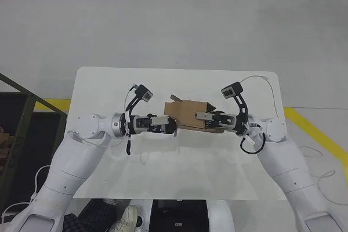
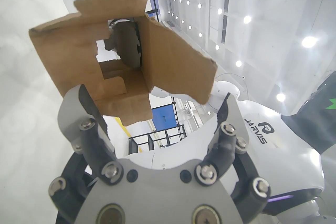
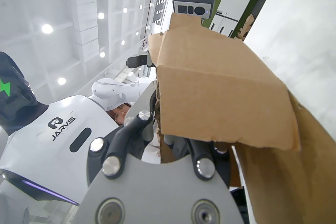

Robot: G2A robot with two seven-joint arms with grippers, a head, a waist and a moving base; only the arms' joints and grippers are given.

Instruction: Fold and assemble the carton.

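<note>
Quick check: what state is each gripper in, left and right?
Left gripper: open, with the carton flap at its mouth, not clamped.
Right gripper: closed on the carton wall.

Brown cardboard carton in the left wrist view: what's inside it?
Through its open end the brown cardboard carton shows a dark finger of the right gripper and a folded inner flap. The walls hide the rest.

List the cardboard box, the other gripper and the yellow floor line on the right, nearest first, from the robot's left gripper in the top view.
From the left gripper:
1. Cardboard box, right beside it, mid-table.
2. Right gripper, at the box's far side.
3. Yellow floor line, beyond the table's right edge.
</note>
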